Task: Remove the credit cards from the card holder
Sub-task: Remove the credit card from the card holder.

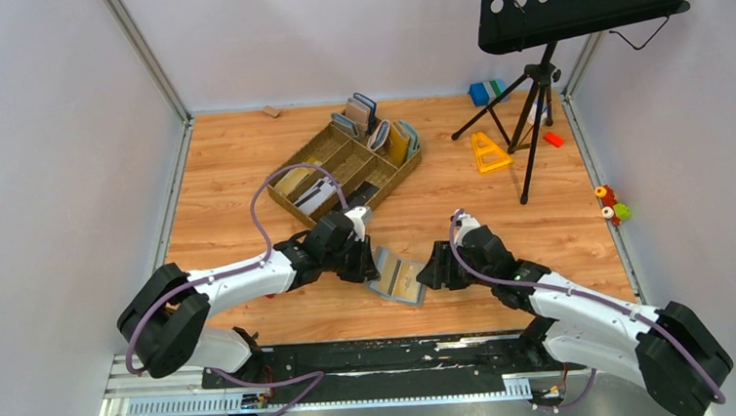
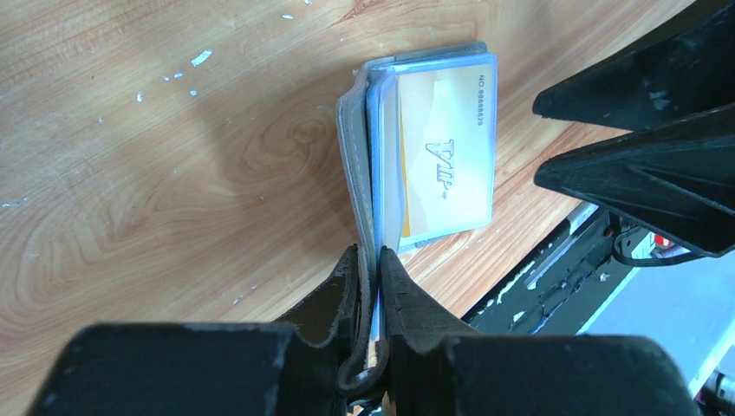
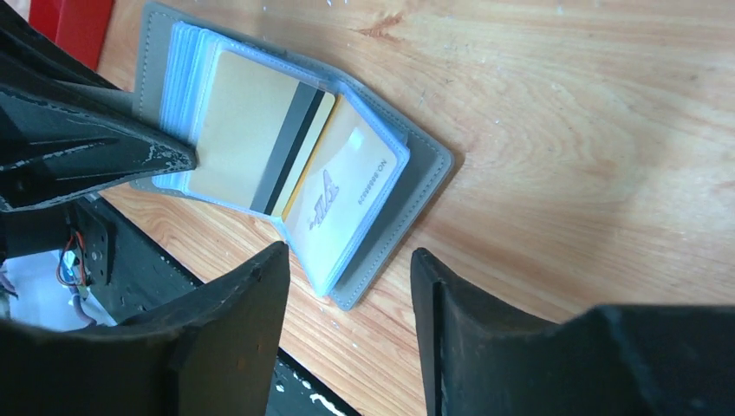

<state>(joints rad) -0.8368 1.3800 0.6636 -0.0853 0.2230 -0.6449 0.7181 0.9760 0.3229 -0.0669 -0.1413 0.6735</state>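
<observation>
The grey card holder (image 1: 397, 277) lies open on the wooden table between my two grippers. Its light blue sleeves hold a gold VIP card (image 2: 446, 156) and a gold card with a dark stripe (image 3: 251, 139). My left gripper (image 2: 370, 253) is shut on the edge of the holder's grey cover (image 2: 354, 165) and its sleeves. My right gripper (image 3: 348, 256) stands open just off the holder's near corner (image 3: 416, 186), with nothing between its fingers. In the top view the left gripper (image 1: 368, 265) sits at the holder's left edge and the right gripper (image 1: 429, 272) at its right edge.
A brown compartment tray (image 1: 346, 165) with upright wallets (image 1: 378, 129) stands behind the grippers. A music stand's tripod (image 1: 532, 89), a yellow piece (image 1: 487, 151) and small toys (image 1: 613, 205) are at the back right. A black rail (image 1: 374, 354) runs along the near edge.
</observation>
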